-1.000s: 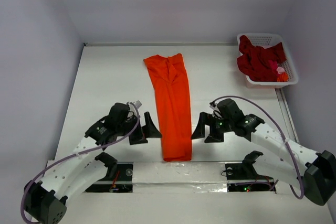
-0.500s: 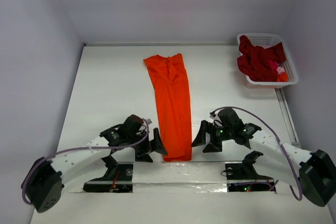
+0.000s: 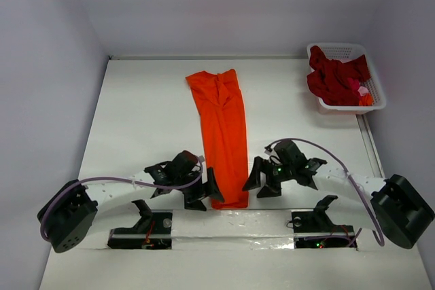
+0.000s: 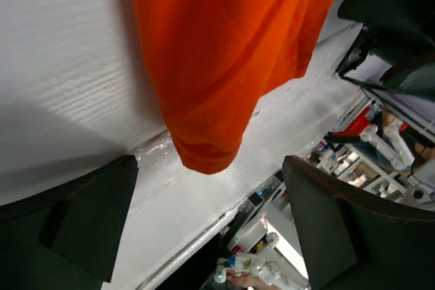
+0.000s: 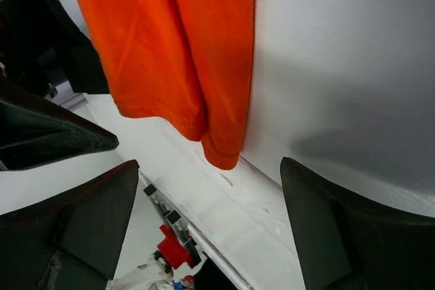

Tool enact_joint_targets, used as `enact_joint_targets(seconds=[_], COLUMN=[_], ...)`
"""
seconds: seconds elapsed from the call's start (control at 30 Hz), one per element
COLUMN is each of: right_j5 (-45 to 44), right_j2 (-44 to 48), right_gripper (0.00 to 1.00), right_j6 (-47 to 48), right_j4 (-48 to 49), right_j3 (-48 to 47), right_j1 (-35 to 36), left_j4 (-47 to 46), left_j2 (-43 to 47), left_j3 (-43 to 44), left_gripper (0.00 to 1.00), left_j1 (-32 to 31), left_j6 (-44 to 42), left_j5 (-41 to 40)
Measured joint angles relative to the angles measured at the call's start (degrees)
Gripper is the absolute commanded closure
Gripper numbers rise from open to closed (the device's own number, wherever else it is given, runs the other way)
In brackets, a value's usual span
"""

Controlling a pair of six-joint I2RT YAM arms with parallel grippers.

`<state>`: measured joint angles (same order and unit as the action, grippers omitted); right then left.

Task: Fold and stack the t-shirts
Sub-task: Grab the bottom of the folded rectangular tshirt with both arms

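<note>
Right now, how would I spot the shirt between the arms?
Start at the white table. Down its middle lies the orange t-shirt, folded into a long narrow strip. Unlike the crimson t-shirts heaped in the corner basket, it is bright orange and flat.

Bright even light, soft shadows; wrist views' bg out of focus
</note>
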<state>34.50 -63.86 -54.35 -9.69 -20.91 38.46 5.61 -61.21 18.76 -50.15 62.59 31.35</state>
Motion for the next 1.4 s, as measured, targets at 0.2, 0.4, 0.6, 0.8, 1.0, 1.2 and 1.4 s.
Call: enact_joint_targets(seconds=[0.2,0.4,0.6,0.8,1.0,1.2,1.4], right_j5=[0.5,0.6,0.0,-0.8,-1.1,-1.4,-1.5], right_j2=[-5.9,-9.3,-10.4,-10.4,-10.4,-10.4,-11.2], right_gripper=[0.21,0.31,0.36,0.36,0.36,0.50,0.56], right_j6=[-1.4,-2.5,-3.2,-4.0,-4.4,-4.9,-5.5], right_j4=[4.7,8.5,10.3,10.6,10.8,11.4,12.4], right_j3=[0.0,-0.8,-0.7,-0.7,-0.7,-0.6,-0.6], right_j1=[3.5,6.3,6.9,7.1,7.7,8.2,8.7], left_j4=[3.0,6.6,7.0,5.5,1.9,0.1,-0.3], left_j2=[1.9,5.5,6.9,6.2,2.8,1.7,1.8], left_j3=[0.0,0.0,-0.2,-1.4,-1.4,-1.5,-2.2], left_gripper=[0.44,0.53,0.52,0.49,0.50,0.53,0.58], left_j1=[0.0,0.0,0.0,0.0,0.0,0.0,0.0], left_j6=[2.0,4.2,6.1,7.1,7.4,7.8,8.6], left_j5=[-5.6,-11.1,-12.5,-12.5,-11.8,-11.7,-11.6])
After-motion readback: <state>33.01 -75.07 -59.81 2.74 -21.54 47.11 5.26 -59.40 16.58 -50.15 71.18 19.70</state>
